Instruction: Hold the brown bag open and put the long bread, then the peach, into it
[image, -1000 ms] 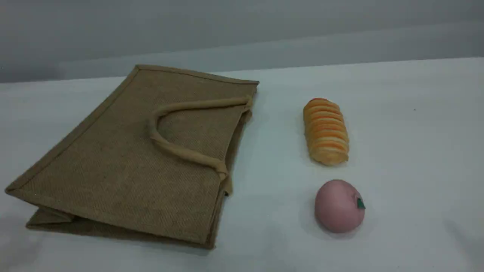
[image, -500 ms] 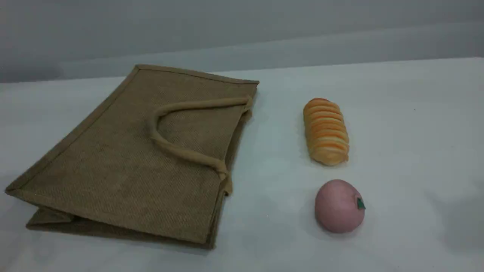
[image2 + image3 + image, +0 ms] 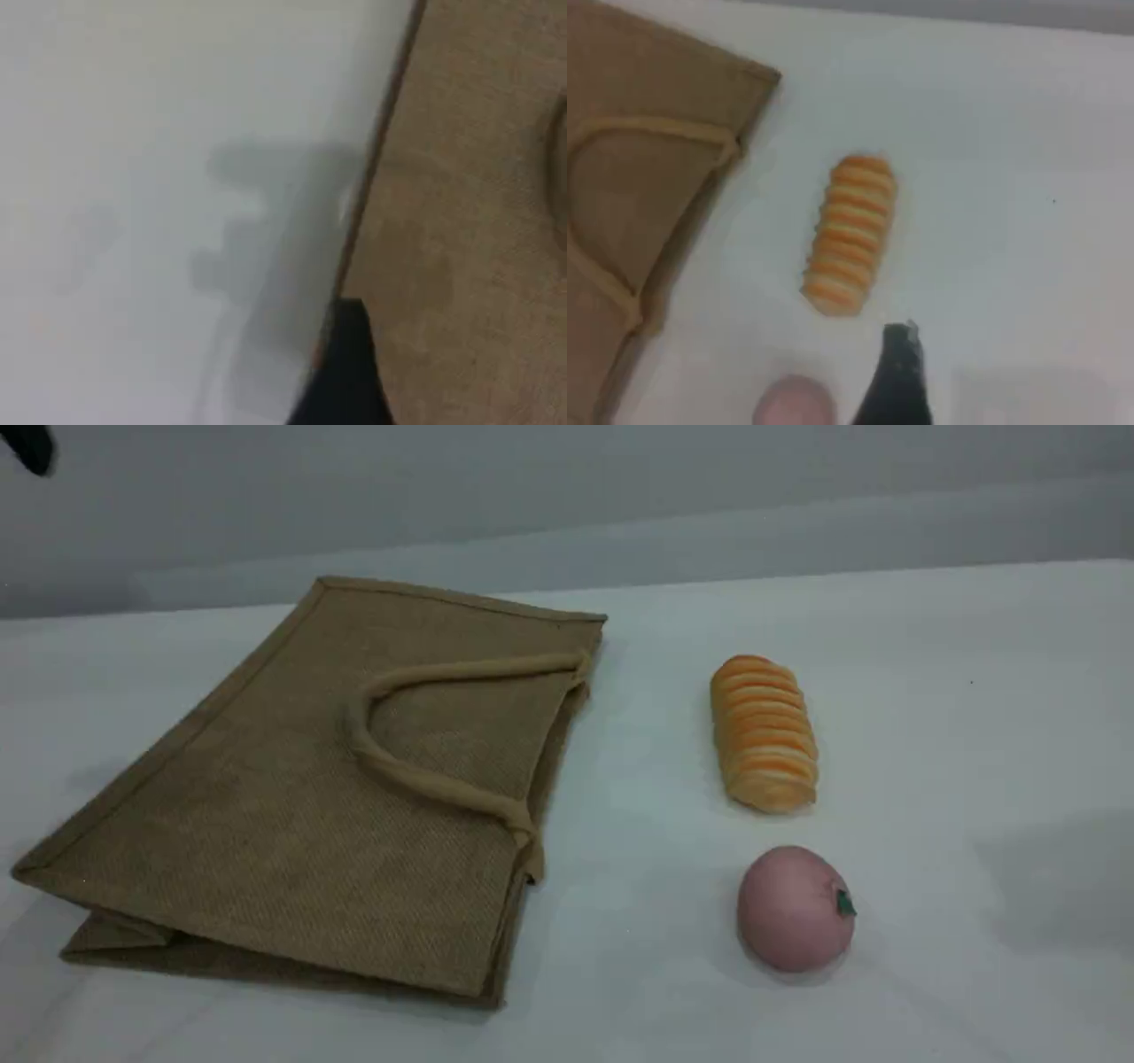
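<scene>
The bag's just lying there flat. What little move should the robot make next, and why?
Probably bring the left pincer down onto the handle lying on top of the bag, to lift that side. The bag lies flat, mouth closed, facing the bread and peach on the table; nothing goes in until it opens.

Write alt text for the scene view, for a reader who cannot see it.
A brown bag lies flat on the left of a table, handle on top. To its right, apart, lie a long bread and, nearer the camera, a pink peach.
</scene>
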